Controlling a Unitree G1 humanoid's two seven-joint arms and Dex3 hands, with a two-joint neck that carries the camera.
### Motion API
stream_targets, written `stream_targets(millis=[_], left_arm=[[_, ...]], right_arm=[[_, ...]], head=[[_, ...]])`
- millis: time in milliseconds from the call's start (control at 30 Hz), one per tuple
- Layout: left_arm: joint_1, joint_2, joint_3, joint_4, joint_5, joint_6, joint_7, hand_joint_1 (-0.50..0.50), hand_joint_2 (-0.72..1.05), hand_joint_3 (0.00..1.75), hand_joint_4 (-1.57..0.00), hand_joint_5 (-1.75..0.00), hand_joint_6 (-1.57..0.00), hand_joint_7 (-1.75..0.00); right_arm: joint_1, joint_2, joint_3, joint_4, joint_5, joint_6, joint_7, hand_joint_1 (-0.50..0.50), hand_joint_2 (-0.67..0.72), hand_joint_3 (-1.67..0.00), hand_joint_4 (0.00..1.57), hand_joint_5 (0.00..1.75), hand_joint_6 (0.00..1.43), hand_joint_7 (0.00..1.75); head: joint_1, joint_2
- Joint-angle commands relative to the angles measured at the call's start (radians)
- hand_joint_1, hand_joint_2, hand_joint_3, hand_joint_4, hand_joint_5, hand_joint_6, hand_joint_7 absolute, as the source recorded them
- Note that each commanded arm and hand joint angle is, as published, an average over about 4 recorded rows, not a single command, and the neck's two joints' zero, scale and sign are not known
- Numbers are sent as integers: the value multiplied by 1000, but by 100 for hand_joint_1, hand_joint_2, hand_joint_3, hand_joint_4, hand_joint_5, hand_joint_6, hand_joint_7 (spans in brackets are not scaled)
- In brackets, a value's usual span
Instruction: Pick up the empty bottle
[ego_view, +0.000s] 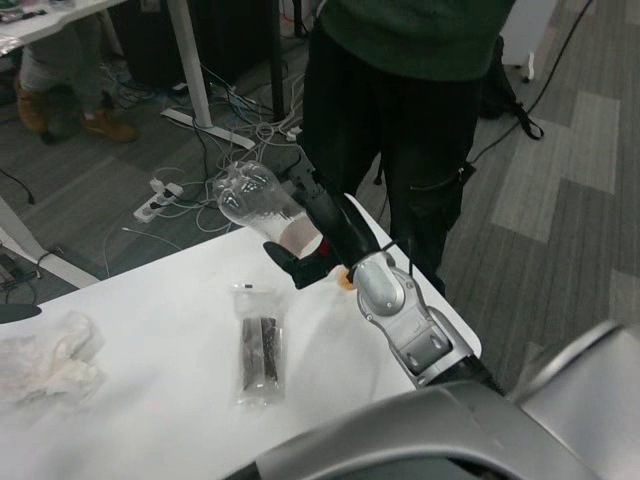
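table: white table (150, 400), far corner at the right hand.
person: dark-clothed person (400, 100) stands just past that corner, near the raised bottle. Keep your lift path short of them.
right arm: silver forearm (410, 320) reaches forward over the corner.
right hand: black right hand (325, 235), fingers (295, 268) wrapped round the bottle's lower end.
bottle: clear empty plastic bottle (255, 200), off the table, tilted up-left, held at one end only. It looks light and crushable, so squeeze gently, raise slowly, level the wrist.
packet: clear packet with dark contents (260, 345) lies flat mid-table, well apart.
wrapper: crumpled white wrapper (45, 365) at the left edge.
left hand: only a dark fingertip visible at the left edge, above the wrapper.
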Motion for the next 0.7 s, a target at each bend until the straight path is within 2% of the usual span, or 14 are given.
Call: stream_targets(millis=[33,167,267,433,567,700], left_arm=[[14,-29,4,-13,4,-10,-1,-50,-64,0,-6,0,0,0],[15,-47,-1,-18,8,-10,-24,-50,-64,0,-4,0,0,0],[15,-60,-8,-23,9,-10,-71,-50,-64,0,-6,0,0,0],[20,-62,-30,-43,10,-10,-115,-50,-64,0,-7,0,0,0],[46,-67,-51,-78,10,-10,-118,-50,-64,0,-5,0,0,0],[72,-77,-52,-110,10,-10,-118,-50,-64,0,-4,0,0,0]], right_arm=[[-145,-63,66,227,214,-315,-86,-33,-35,-159,68,165,19,161],[-223,-79,100,310,268,-402,-150,-33,-35,-159,70,165,21,161],[-262,-118,138,370,317,-463,-195,-31,-35,-159,71,165,23,161],[-273,-161,161,402,342,-495,-232,-30,-35,-159,71,165,23,161],[-273,-195,178,422,377,-533,-267,-33,-35,-159,74,165,23,161],[-273,-221,188,431,397,-550,-277,-33,-35,-159,74,165,26,161]], head=[[65,56],[146,151],[174,192],[207,237],[222,267],[240,289]])
